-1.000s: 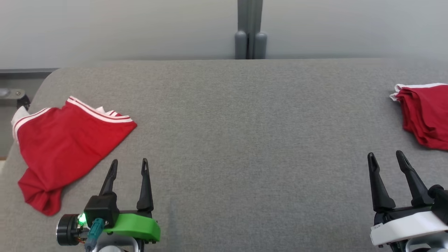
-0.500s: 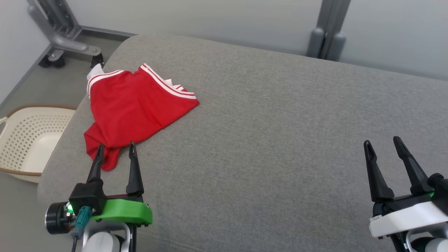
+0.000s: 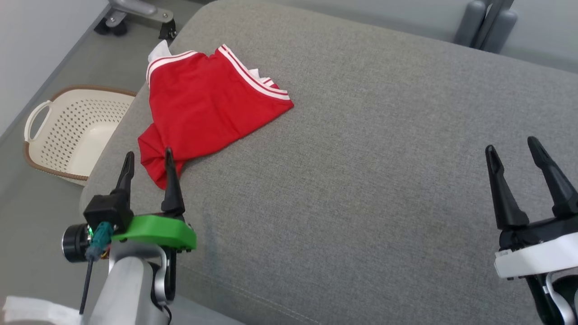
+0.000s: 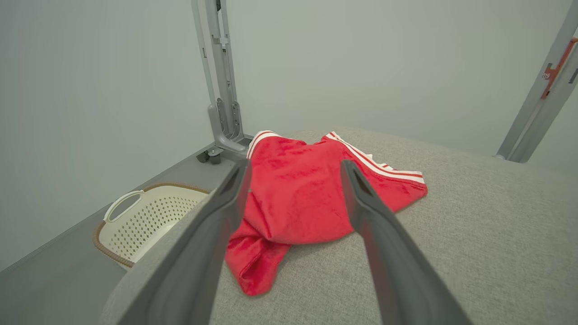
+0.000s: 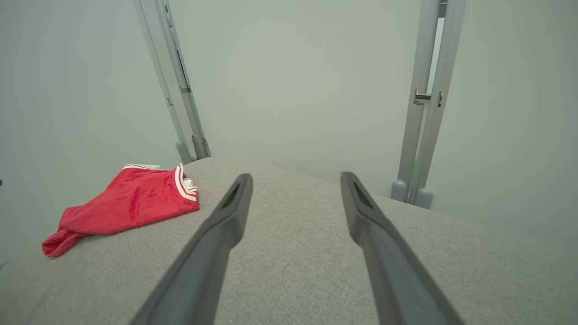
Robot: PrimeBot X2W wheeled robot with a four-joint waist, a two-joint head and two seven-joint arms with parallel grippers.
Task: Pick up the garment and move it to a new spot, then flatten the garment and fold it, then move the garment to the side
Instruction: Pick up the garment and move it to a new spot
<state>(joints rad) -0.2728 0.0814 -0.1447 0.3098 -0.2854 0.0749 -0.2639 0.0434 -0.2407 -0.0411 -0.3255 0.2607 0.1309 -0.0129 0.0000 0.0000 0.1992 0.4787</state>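
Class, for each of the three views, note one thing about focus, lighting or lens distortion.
Head view: even, soft light, no glare; red garment and grey cushion weave look sharp. Left wrist view: left tool fingers blur near the lens, plain grey beside the garment. Right wrist view: right tool blurs likewise; frame post leans, a wide-angle effect.

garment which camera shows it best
Head view: nearly all the garment from above, stripes clear. Left wrist view has it close, but the left pincer hides parts; right wrist view shows it small, far left.
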